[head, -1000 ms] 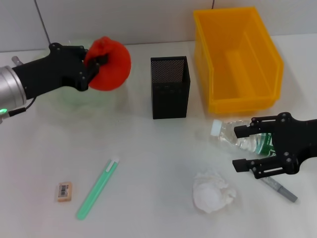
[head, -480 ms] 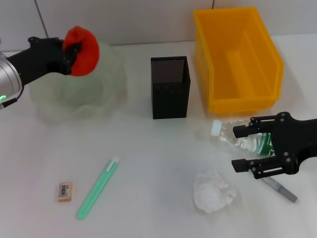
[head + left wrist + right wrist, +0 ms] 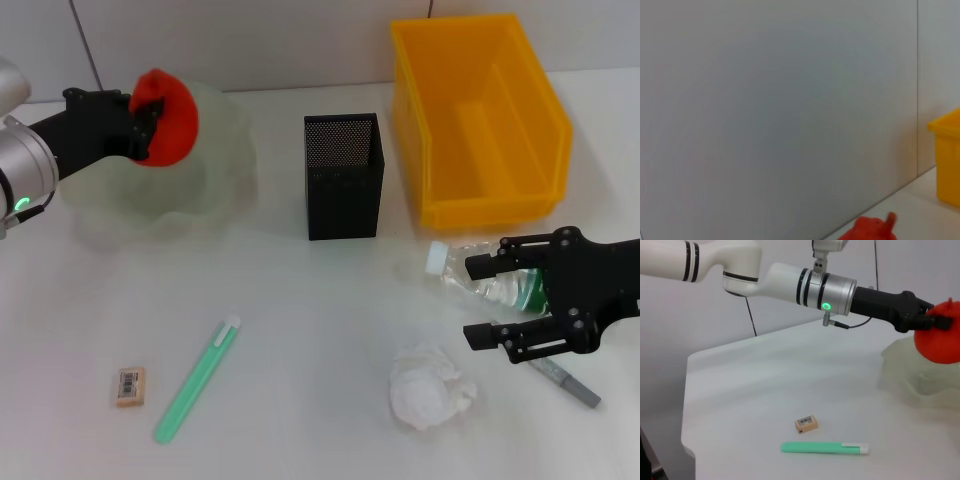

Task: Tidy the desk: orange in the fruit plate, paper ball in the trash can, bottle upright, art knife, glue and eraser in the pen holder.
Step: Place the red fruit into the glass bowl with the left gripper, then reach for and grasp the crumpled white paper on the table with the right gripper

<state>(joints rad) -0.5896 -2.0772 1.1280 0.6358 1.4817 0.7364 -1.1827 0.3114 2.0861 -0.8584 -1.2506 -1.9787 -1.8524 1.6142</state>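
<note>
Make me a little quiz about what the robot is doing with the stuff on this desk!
1. True or false: the orange already lies in the fruit plate.
2. What lies between the fingers of the open right gripper? A) the paper ball B) the bottle C) nothing
3. Fill in: the black pen holder stands between the fruit plate and the yellow ____.

Key
1. False: the left gripper holds it above the plate's rim.
2. C, nothing: the bottle is lying on its side.
3. Bin.
</note>
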